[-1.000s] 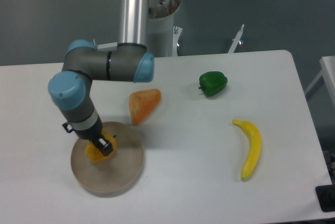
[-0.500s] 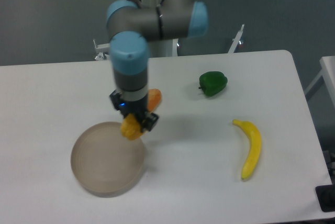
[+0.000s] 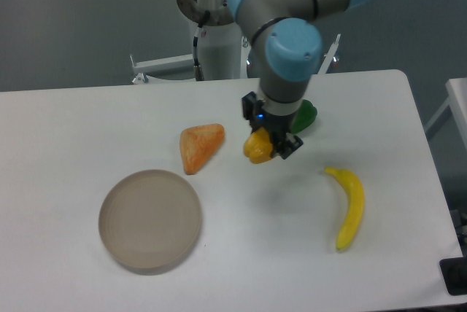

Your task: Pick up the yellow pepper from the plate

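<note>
Gripper (image 3: 268, 144) clamped on yellow pepper (image 3: 257, 146), pepper lifted clear of table (image 3: 241, 254), hanging between orange wedge (image 3: 199, 146) and banana (image 3: 349, 206). Plate (image 3: 150, 219) sits at front left, well apart from pepper. Green pepper (image 3: 305, 115) lies behind arm, partly hidden by gripper wrist. Faint shadow on table below held pepper.

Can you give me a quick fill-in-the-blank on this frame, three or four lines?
1. The claw is shut on the small yellow toy ____.
2. The round beige-grey plate holds ____.
3. The pale orange wedge-shaped piece lies on the table between the plate and the ____.
4. The long curved yellow banana lies on the white ____, right of the plate.

Missing words: pepper; nothing; claw; table
</note>
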Action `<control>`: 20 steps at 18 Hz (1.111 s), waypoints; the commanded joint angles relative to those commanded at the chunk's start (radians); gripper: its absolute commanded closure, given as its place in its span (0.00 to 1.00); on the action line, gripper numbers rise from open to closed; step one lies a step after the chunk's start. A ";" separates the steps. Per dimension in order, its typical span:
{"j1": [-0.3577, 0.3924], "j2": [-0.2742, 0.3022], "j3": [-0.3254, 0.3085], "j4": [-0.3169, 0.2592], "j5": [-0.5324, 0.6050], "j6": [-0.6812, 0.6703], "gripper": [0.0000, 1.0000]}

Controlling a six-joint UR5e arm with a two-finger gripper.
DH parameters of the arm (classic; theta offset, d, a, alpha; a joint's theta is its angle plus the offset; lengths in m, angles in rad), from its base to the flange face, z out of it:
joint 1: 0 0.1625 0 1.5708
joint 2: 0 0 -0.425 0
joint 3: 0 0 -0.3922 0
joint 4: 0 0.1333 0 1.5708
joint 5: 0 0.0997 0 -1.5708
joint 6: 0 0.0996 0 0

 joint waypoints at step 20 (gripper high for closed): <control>0.000 -0.022 0.021 0.018 0.041 0.013 0.79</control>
